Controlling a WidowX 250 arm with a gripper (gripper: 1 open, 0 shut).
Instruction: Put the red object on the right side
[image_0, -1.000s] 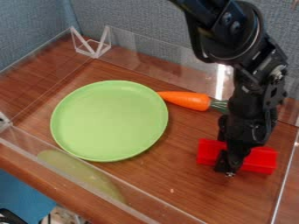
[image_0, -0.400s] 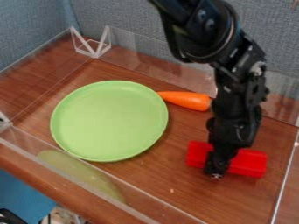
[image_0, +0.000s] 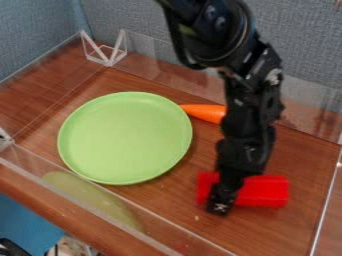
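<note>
Shifted plateward with the gripper (image_0: 227, 190), the red rectangular block (image_0: 263, 191) lies at the fingers, its long axis running mostly out from them on the side away from the green plate (image_0: 124, 138); finger opening and grip cannot be determined.

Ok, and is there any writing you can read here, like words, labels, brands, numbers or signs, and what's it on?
None that I can read: no words or numbers show on the green plate, the carrot or the visible part of the red block.
</note>
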